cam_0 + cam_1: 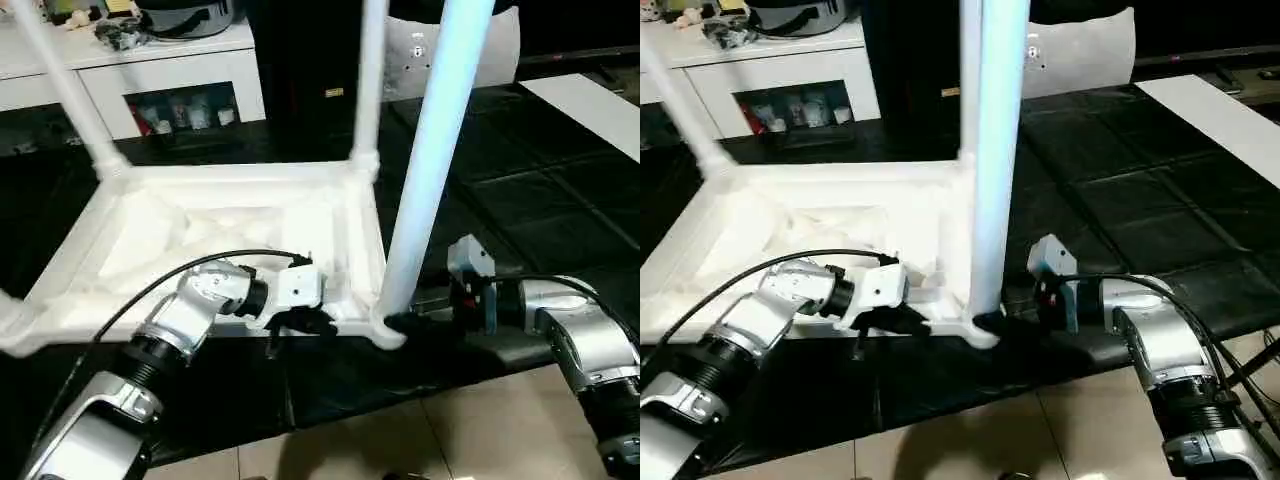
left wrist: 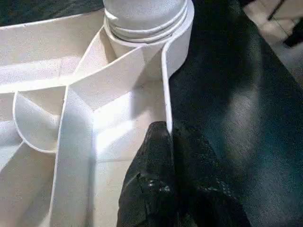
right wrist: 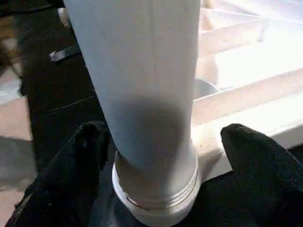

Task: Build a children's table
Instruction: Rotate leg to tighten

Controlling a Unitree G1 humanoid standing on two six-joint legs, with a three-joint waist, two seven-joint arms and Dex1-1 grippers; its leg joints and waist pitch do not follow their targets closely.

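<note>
Left claw (image 1: pixel 297 322) pinched shut on near rim of upturned white plastic ribbed tabletop (image 1: pixel 140 245) lying on black-covered table. Right claw (image 3: pixel 156 156) gaped around near-corner tapered white leg (image 1: pixel 430 170), fingers (image 3: pixel 80 156) not touching.

Black-covered table, beige tiled floor (image 1: pixel 440 430), white cabinet (image 1: pixel 150 70) with glass doors behind

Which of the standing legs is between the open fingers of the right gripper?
The leg in the near right corner socket, the closest to the camera. The right gripper straddles its base with open fingers; two other legs stand at the far corners.
</note>
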